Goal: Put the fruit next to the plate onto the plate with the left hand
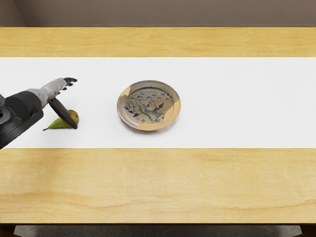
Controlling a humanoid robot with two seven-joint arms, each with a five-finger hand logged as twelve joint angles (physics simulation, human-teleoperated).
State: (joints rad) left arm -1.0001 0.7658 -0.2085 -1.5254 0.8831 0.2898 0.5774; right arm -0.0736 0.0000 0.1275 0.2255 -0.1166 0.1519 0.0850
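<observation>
A greenish-yellow pear [66,120] lies on its side on the white runner, left of the plate, its stem end pointing left. A round tan plate [148,104] with a blue painted pattern sits in the middle of the runner with nothing on it. My left hand [63,98] comes in from the left edge and hovers over the pear. Its fingers are spread: the upper ones point right, well behind the fruit, and the dark thumb [63,113] slants down across the pear's near side. Nothing is held in the hand.
A white runner [237,103] crosses the wooden table [158,182] from left to right. A gap of bare runner separates the pear from the plate.
</observation>
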